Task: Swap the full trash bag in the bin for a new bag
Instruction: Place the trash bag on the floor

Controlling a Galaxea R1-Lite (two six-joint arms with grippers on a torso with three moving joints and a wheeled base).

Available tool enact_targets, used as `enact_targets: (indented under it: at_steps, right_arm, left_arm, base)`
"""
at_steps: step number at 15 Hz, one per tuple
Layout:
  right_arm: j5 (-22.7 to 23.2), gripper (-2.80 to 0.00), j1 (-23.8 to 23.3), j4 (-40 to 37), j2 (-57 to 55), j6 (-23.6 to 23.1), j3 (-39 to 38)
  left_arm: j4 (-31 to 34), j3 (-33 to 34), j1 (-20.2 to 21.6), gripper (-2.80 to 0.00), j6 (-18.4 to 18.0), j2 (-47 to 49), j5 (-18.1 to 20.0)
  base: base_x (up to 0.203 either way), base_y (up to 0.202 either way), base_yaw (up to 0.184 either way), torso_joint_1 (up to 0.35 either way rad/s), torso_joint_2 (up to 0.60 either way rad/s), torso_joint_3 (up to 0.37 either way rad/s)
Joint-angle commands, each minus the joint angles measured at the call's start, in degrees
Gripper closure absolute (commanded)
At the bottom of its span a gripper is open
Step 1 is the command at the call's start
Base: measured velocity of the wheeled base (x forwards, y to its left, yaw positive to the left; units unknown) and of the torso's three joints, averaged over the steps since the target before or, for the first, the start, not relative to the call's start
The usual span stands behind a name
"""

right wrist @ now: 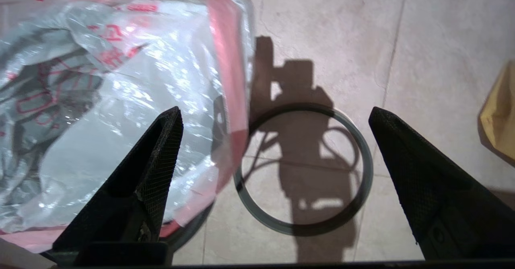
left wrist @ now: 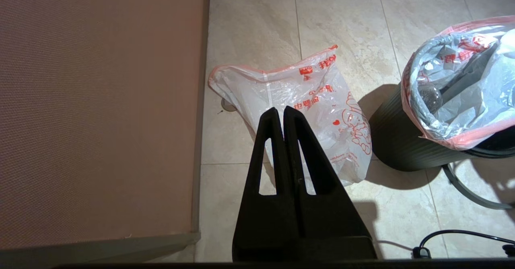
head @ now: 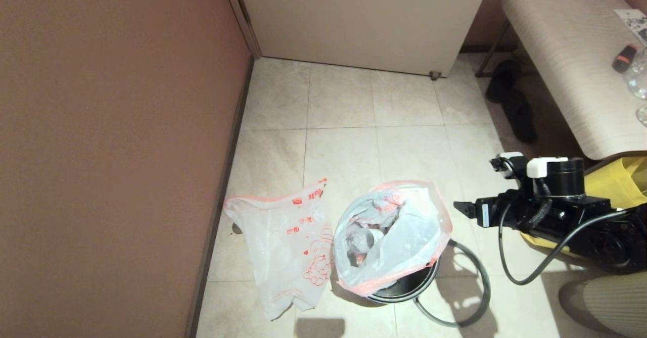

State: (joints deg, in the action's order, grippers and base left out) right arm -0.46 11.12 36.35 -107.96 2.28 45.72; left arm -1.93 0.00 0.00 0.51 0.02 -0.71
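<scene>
1. Floor (head: 343, 105): pale tiles between a brown wall (head: 111, 141) and a bench (head: 571, 70).
2. Right gripper (right wrist: 273, 116): hovers beside the bin, above the hoop, fingers spread wide, holding nothing.
3. New bag (head: 288, 247): flat on the floor just left of the bin, by the wall.
4. Full bag (head: 391, 234): sits in the bin, its pink edge draped over the rim.
5. Bin (left wrist: 396, 140): black, mid-floor.
6. Hoop (head: 477, 290): lies on the floor, touching the bin's right side.
7. Left gripper (left wrist: 283, 114): above the new bag, fingers pressed together, empty.
</scene>
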Motion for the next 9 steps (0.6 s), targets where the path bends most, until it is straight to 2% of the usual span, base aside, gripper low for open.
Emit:
enact_targets:
  at_steps: [1,6,9]
  right_arm:
    - [0.02,-2.80,2.59,0.05,-1.10,0.13,2.79]
    - [-0.54,-2.80,6.49,-2.29,-8.59,-0.78,10.45]
    - [-3.76,-2.80,6.55,-2.76,-13.93,-4.09,15.57]
  left_arm:
    - [-0.01,0.00,0.00,0.00,0.02,-0.02,0.01]
    - [-0.01,0.00,0.00,0.00,0.02,-0.02,0.01]
    - [-0.01,0.00,0.00,0.00,0.02,-0.02,-0.01]
  base:
    - [0.000,0.000,0.000,0.000,0.00,0.000]
    - [0.000,0.000,0.000,0.000,0.00,0.000]
    - [0.000,0.000,0.000,0.000,0.00,0.000]
